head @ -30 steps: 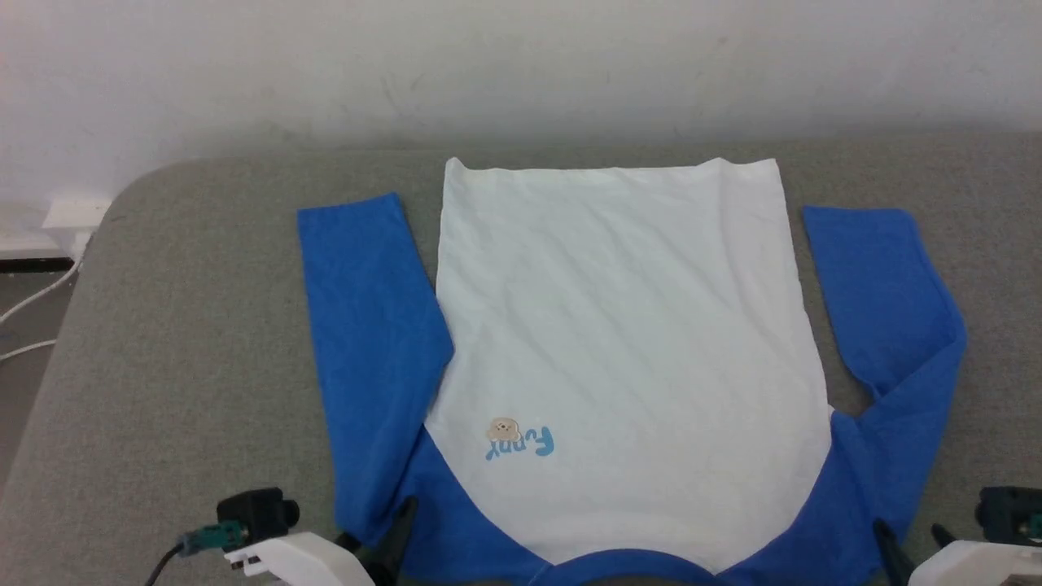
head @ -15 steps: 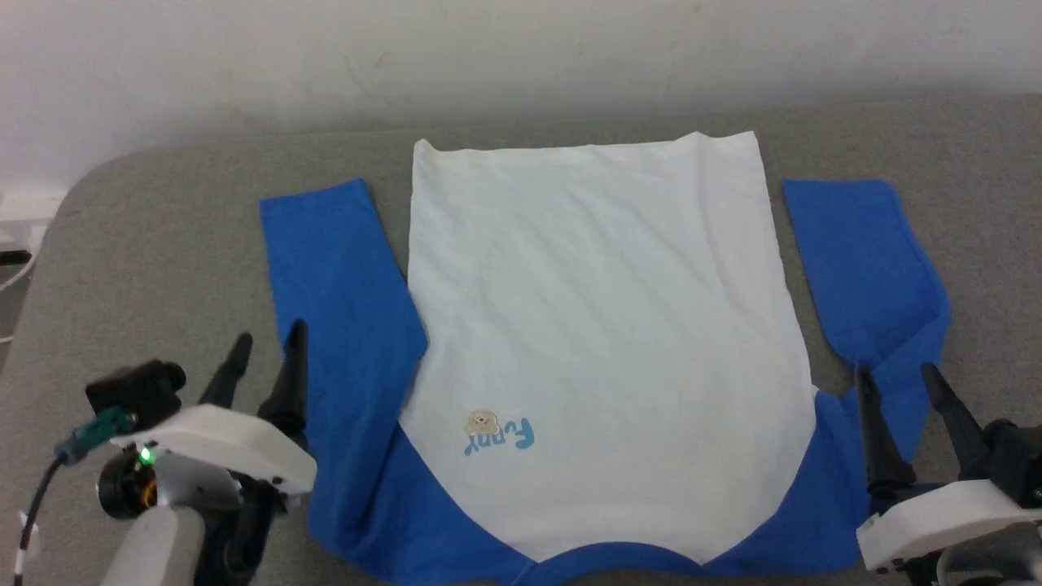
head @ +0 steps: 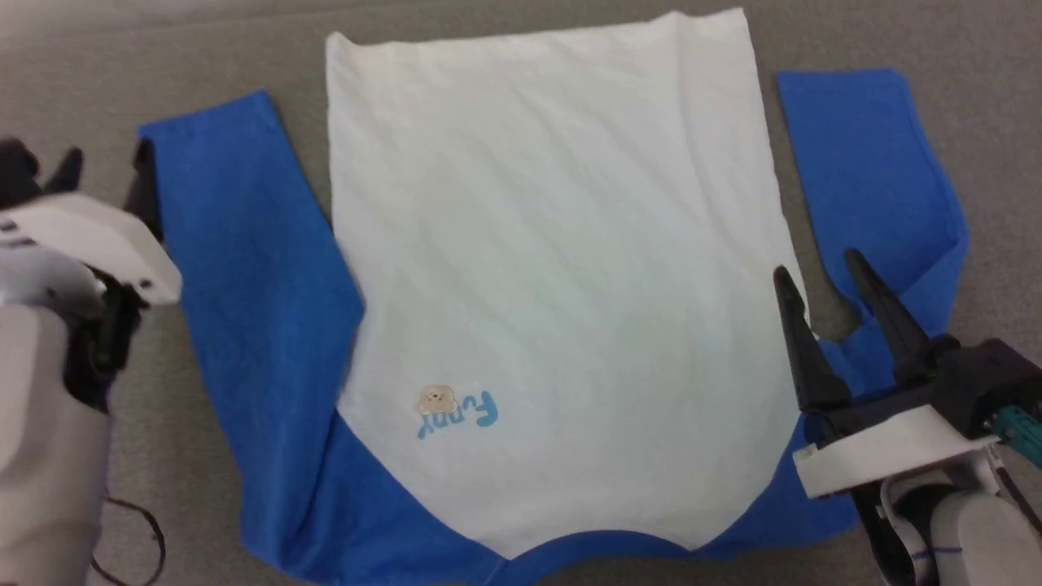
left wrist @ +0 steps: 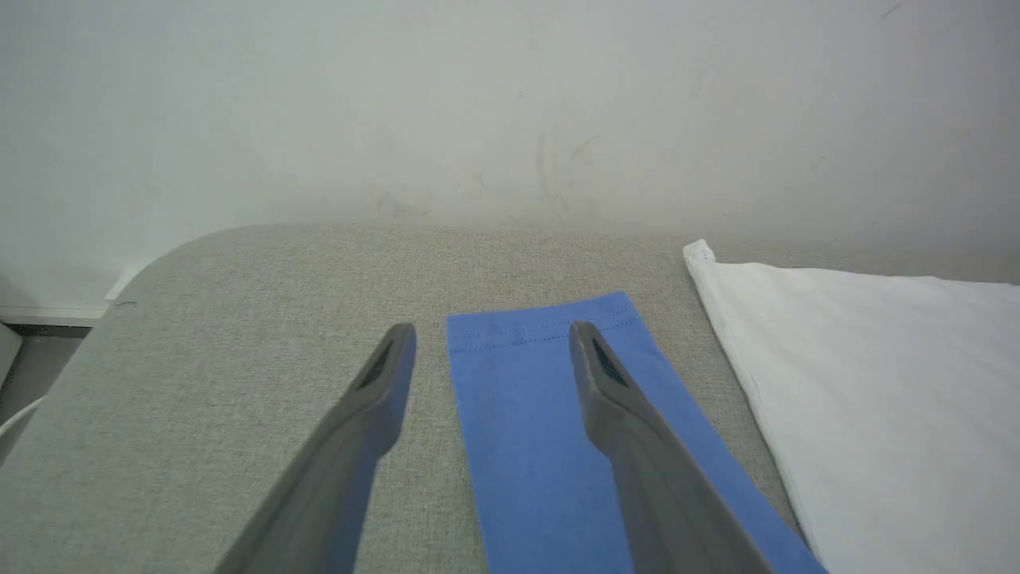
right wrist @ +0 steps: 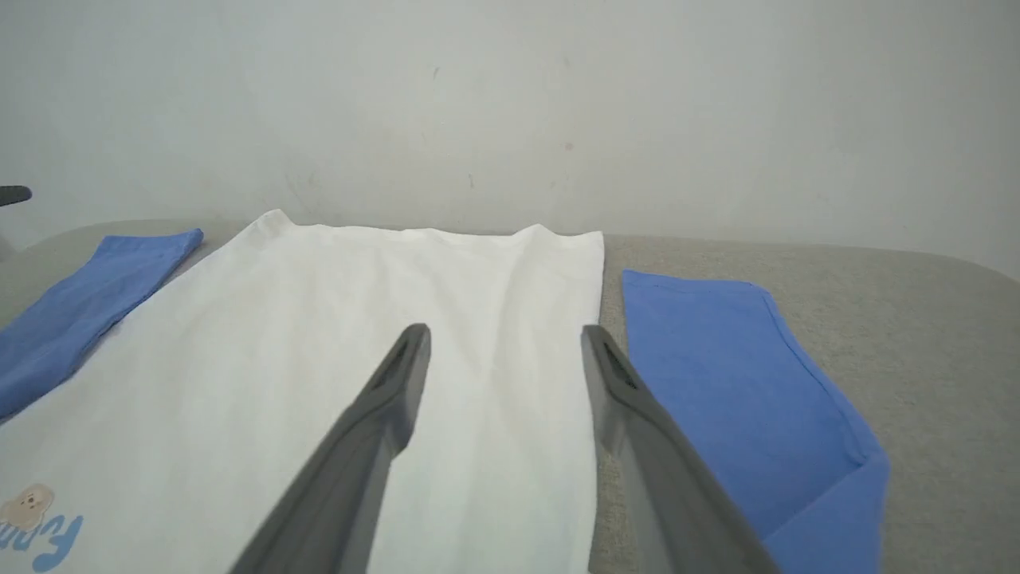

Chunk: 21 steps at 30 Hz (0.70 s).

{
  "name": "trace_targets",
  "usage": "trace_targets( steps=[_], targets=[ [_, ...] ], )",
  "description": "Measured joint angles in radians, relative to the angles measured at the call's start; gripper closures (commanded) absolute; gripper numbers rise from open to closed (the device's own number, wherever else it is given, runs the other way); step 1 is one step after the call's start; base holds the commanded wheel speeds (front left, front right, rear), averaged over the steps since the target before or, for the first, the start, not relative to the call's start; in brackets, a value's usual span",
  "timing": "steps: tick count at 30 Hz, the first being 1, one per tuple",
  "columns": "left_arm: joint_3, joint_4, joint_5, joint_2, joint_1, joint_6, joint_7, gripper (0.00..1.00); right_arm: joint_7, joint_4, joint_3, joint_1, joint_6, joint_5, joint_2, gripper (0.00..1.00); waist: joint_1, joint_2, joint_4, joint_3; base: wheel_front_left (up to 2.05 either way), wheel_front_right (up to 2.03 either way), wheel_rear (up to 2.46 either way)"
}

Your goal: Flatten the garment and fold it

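Lying spread flat with its front up, the soft cloth garment (head: 553, 244), white in the body and bright blue in the sleeves, covered much of the grey woven fabric surface (head: 1001, 106). Its hem was at the far end and its curved blue neckline (head: 586, 557) was nearest the robot. A small blue printed logo (head: 456, 411) with a tan animal face sat upside down on the white chest, toward the robot's left. The long blue left sleeve (head: 244, 268) ran straight alongside the body, with a narrow strip of grey showing between them near the cuff. The blue right sleeve (head: 883, 179) lay just beside the body as well, doubled over in a fold at its outer edge.

The left gripper (left wrist: 492, 335) hung near the left sleeve's cuff, its two dark fingers spread wide and holding nothing. In the left wrist view one finger stood over bare grey surface and the other over the blue cloth, so the pair straddled the sleeve's outer edge. The right gripper (head: 816, 267) was equally wide and empty, one finger over the right edge of the white body, the other over the right sleeve. Whether any fingertip touched the cloth could not be told.

Behind the surface's rounded far edge rose a plain pale wall (left wrist: 510, 104). A thin dark cable (head: 134, 529) looped beside the left arm's pale forearm (head: 49, 456).
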Motion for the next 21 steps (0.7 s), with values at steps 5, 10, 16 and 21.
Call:
trace_targets(
  steps=[5, 10, 16, 21],
  targets=[
    [0.044, 0.095, -0.035, 0.002, -0.114, 0.056, 0.066, 0.00, 0.008, -0.012, 0.036, -0.044, 0.000, 0.002, -0.004, 0.00, 0.0001, 0.0000, -0.030, 0.086, 0.00, 0.00, 0.00],
    [0.066, 0.152, -0.053, 0.004, -0.159, 0.106, 0.134, 0.00, 0.009, -0.019, 0.053, -0.068, 0.000, 0.010, -0.002, 0.00, 0.0000, 0.0000, -0.061, 0.161, 0.00, 0.00, 0.00],
    [0.090, 0.142, -0.070, 0.047, -0.220, 0.126, 0.181, 0.00, 0.008, -0.023, 0.055, -0.074, 0.000, 0.016, 0.001, 0.00, -0.0003, 0.0000, -0.093, 0.230, 0.00, 0.00, 0.00],
    [0.087, 0.109, -0.075, 0.087, -0.238, 0.125, 0.240, 1.00, 0.008, -0.019, 0.054, -0.079, 0.000, 0.016, 0.005, 0.00, -0.0004, 0.0000, -0.110, 0.262, 0.00, 0.00, 0.00]
  ],
)
